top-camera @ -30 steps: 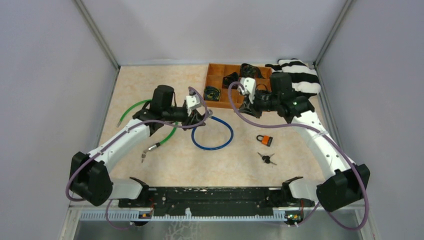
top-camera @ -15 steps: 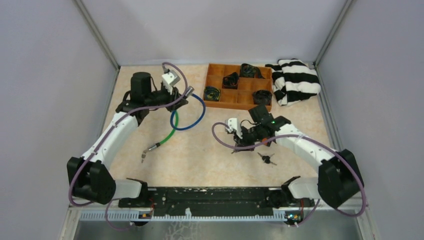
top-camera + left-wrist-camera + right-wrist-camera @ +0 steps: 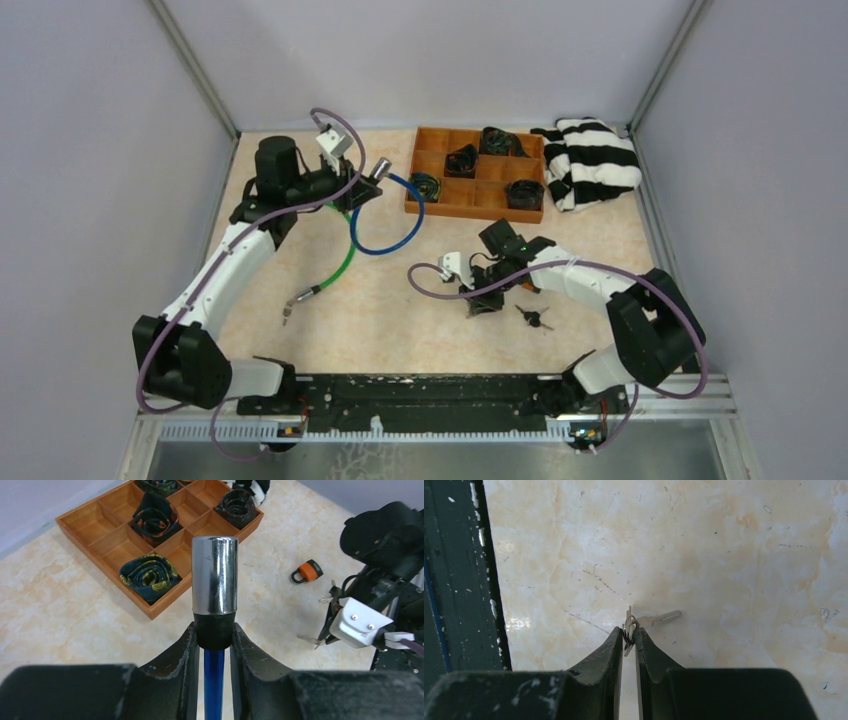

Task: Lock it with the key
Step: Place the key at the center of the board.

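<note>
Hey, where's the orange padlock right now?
In the left wrist view, the orange padlock lies on the table between the wooden tray and the right arm; the top view doesn't show it.

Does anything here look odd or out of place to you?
Two things. The right gripper pinches only the key ring, so the key sticks out sideways instead of pointing ahead. And a crumpled striped cloth lies in the far right corner beside the wooden tray, unrelated to any lock.
</note>
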`<state>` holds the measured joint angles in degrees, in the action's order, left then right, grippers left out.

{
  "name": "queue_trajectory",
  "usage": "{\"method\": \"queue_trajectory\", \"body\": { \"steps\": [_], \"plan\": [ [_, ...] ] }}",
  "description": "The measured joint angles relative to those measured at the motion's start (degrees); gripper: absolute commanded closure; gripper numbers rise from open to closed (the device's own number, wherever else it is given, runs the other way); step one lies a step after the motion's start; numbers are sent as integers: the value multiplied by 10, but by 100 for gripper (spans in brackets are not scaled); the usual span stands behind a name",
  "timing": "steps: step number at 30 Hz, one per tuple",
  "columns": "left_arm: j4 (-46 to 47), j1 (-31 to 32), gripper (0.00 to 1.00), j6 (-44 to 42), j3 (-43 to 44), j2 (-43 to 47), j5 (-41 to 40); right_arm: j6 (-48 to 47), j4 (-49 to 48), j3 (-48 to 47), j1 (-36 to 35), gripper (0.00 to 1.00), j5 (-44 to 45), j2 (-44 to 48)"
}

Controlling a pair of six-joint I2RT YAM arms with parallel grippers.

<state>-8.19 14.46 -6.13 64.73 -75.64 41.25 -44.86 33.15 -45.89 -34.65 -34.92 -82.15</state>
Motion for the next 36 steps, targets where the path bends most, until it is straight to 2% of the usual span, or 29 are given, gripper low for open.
{"method": "queue_trajectory", "body": {
  "steps": [7, 16, 29, 30, 35, 36],
  "plan": [
    [67, 0, 100, 81, -33, 0, 42, 0, 5, 20, 0, 63, 46, 12],
    [174, 0, 100, 211, -71, -36, 96, 15, 37, 19, 21, 55, 77, 94],
    [301, 52, 100, 333, -80, -159, 109, 111, -24, 39, 193, 47, 30, 219],
    [307, 56, 100, 336, -78, -169, 108, 116, -28, 42, 201, 44, 27, 223],
    [346, 85, 100, 363, -50, -222, 93, 137, -45, 55, 228, 17, 25, 238],
    [357, 91, 100, 370, -47, -231, 90, 141, -46, 55, 233, 14, 25, 239]
  ]
}}
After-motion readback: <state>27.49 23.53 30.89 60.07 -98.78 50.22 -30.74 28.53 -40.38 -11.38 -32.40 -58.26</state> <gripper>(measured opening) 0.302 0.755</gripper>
